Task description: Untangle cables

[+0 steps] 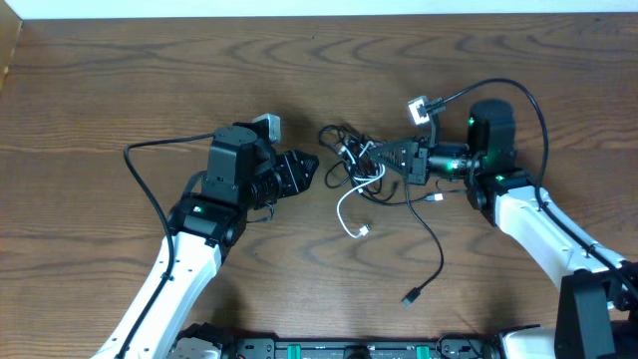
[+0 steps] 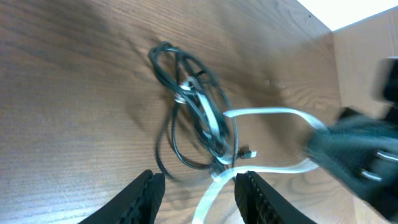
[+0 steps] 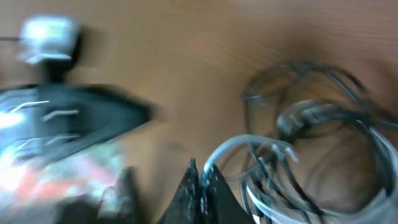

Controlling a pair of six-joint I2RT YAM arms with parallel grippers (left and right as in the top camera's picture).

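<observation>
Gently: loosening knot of thin black and white cords [image 1: 354, 165].
With left hand [image 2: 199, 177] part-open, empty, right hand [image 3: 200, 180] shut at knot, pinch white strand [image 2: 267, 112] ahead; draw apart slowly.

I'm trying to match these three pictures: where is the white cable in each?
Overhead: the white cable loops just below the black cable tangle, mid-table.
Left wrist: a bright loop, centre right.
Right wrist: a blurred pale loop, lower centre.
Shared landmark: that black cable tangle, beside it each time.
</observation>
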